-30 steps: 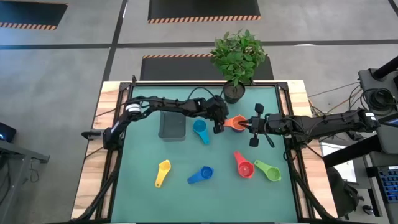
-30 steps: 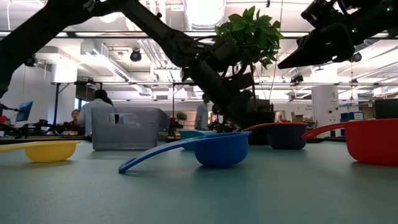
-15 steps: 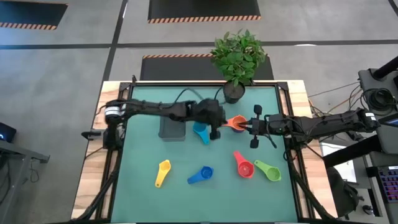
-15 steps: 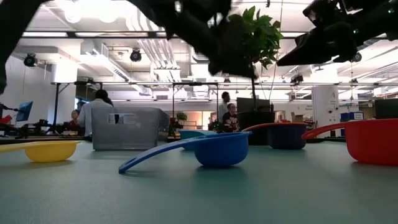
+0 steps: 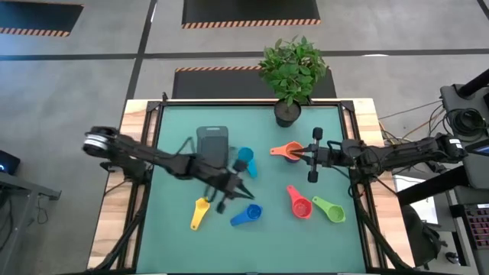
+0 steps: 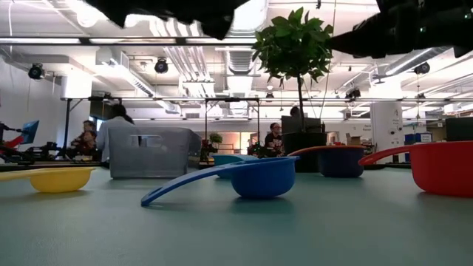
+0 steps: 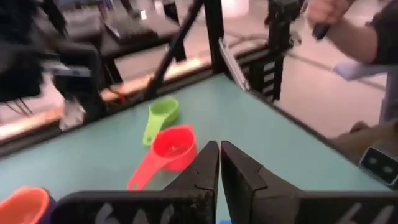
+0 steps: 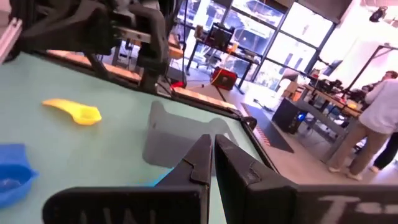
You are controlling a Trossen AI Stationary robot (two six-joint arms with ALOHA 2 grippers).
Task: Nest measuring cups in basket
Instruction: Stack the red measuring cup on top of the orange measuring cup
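Left gripper (image 5: 229,197) hangs near the worktop's middle between the yellow cup (image 5: 200,208) and blue cup (image 5: 249,215), fingers pressed together and empty; the right gripper (image 5: 309,156), likewise closed, waits beside the orange cup (image 5: 288,150). No cup looks nested in the basket (image 5: 212,147) yet: cyan cup (image 5: 245,158) lies just beside it, red cup (image 5: 299,203) and green cup (image 5: 330,209) toward the right edge.

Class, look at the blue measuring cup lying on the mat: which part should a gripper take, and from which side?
Take the blue cup by its flat handle, coming straight down from above. The handle slopes down toward the mat, pointing away from the bowl toward the yellow cup, with open space around it.
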